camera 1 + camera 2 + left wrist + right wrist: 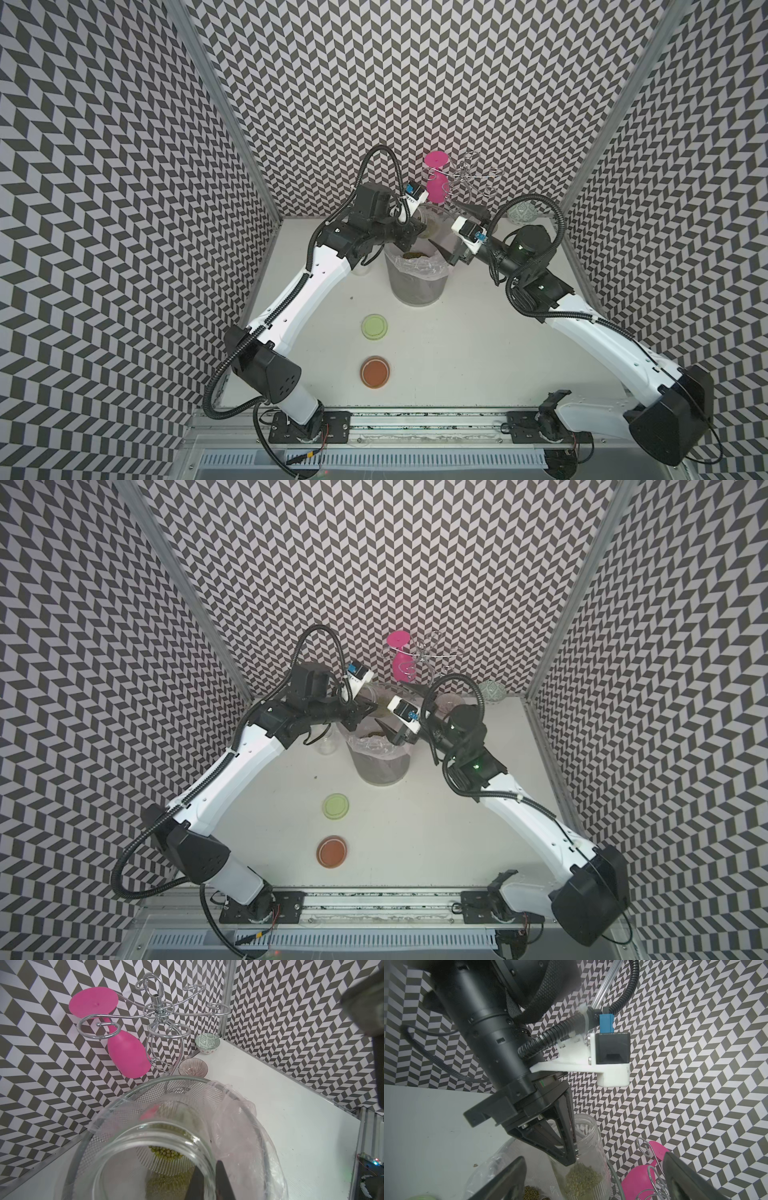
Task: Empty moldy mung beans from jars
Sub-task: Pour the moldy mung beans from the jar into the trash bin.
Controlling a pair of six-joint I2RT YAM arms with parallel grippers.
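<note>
Black-and-white chevron walls (415, 83) enclose a white tabletop (457, 353) on three sides, with aluminium posts (224, 104) at the corners.

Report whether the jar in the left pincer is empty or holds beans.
Not empty. The jar gripped by the left pincer holds a clump of mung beans at its ribbed end.

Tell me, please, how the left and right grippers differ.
The left gripper is shut on the rim of a jar holding mung beans; the right gripper is wide open, holding nothing. The left gripper reaches the bin from the left, the right gripper from the right. Both hover by its rim.
</note>
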